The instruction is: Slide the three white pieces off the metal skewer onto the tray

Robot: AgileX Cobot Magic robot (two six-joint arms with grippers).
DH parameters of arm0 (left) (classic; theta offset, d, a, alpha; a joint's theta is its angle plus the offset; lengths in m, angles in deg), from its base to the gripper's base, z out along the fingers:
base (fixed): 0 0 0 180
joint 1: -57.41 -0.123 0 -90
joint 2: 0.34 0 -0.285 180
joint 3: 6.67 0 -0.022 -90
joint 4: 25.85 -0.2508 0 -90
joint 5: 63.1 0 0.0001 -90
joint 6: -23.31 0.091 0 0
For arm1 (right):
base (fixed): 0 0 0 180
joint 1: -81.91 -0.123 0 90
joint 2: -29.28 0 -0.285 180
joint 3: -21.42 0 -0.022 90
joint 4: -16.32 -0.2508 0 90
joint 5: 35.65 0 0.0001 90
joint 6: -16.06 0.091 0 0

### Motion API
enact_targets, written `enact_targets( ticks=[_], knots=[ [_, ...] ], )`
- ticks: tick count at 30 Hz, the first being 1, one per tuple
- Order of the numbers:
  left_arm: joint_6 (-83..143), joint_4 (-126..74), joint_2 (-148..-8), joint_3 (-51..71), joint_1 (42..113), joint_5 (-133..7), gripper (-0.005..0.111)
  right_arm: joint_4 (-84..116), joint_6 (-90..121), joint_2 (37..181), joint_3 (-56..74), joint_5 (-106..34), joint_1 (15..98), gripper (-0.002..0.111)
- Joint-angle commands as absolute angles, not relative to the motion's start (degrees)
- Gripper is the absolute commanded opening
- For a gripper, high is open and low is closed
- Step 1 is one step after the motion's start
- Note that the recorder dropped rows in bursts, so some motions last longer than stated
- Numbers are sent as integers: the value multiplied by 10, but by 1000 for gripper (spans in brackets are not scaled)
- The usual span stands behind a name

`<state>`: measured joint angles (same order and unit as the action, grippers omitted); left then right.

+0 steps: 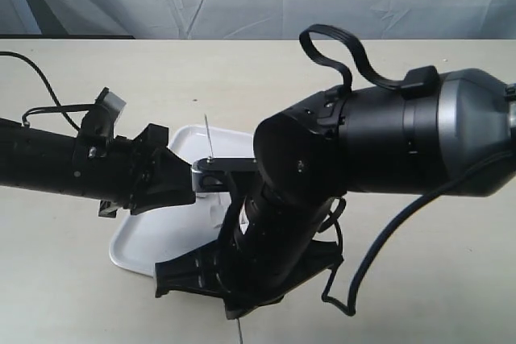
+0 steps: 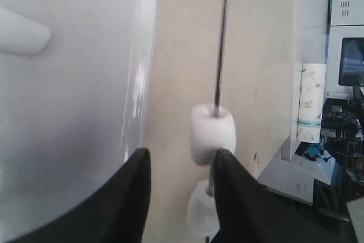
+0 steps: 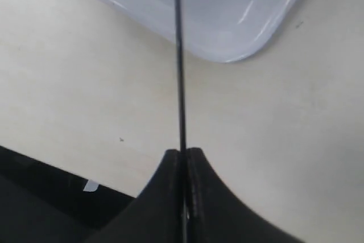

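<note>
The thin metal skewer [image 3: 179, 55] is pinched in my right gripper [image 3: 183, 155], which is shut on it. The skewer reaches out over the white tray [image 3: 239, 21]. In the left wrist view the skewer [image 2: 222, 38] carries two white pieces, one [image 2: 212, 132] above the other [image 2: 200, 211]. My left gripper [image 2: 182, 166] is open, and one finger [image 2: 236, 197] touches the skewer just under the upper piece. A third white lump [image 2: 20, 29] lies on the tray [image 2: 74, 112]. In the exterior view the skewer tip [image 1: 208, 136] pokes up beside the left gripper [image 1: 184, 183].
The bulky right arm [image 1: 379, 142] fills the exterior view's middle and right and hides much of the tray [image 1: 153, 239]. The beige table [image 1: 64, 279] lies all around. Off the table's edge stand equipment and a monitor [image 2: 347, 61].
</note>
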<state>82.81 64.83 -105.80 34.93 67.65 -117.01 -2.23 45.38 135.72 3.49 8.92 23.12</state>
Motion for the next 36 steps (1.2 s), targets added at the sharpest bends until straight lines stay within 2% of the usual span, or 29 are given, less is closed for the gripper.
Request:
enact_targets(
  ticks=[1, 9, 15, 20, 25, 36],
  knots=[
    [837, 665, -1057, 347, 680, -1170, 37, -68, 402, 1356, 34, 73, 235, -1],
    [840, 667, -1057, 347, 680, -1170, 35, -87, 388, 1356, 34, 62, 235, -1],
    [850, 675, -1057, 347, 680, -1170, 19, -95, 385, 1356, 34, 61, 235, -1],
    [852, 681, -1057, 347, 680, -1169, 18, -101, 377, 1356, 34, 79, 235, -1],
    [857, 686, -1057, 342, 678, -1153, 18, -107, 377, 1356, 34, 168, 235, -1],
    [851, 690, -1057, 316, 678, -1078, 19, -107, 401, 1356, 34, 228, 185, -1]
  ],
)
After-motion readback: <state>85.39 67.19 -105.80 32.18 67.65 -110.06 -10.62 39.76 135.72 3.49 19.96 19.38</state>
